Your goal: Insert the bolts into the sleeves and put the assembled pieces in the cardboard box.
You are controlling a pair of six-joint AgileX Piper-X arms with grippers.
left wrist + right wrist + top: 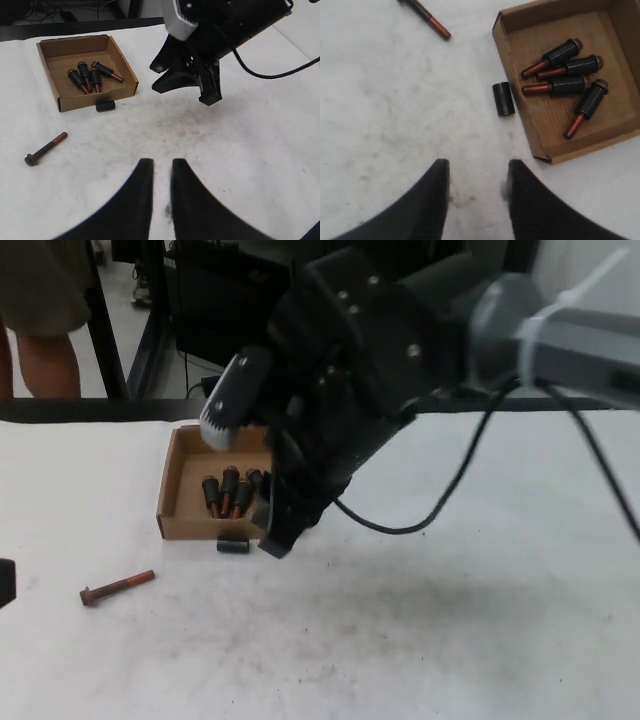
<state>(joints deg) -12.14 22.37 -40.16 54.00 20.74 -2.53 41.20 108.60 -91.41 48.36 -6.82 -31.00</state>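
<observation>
Finds the loose bolt (117,587) flat on the bench (450,640), threaded end toward the cardboard box (178,490); black sleeve (233,544) just beside the box wall, four assembled pieces (555,86) inside. Holds right pincer (477,190) spread, left pincer (161,190) narrowly parted, both empty.

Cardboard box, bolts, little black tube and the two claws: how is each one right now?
Brown cardboard box: open on top, four pieces inside.
Four copper bolts in black sleeves: assembled, lying in the box.
Loose black sleeve: empty, on its side beside the box.
Loose copper bolt: bare, lying on the white bench, apart from the box.
Left gripper: slightly open, empty.
Right gripper: open, empty.
</observation>
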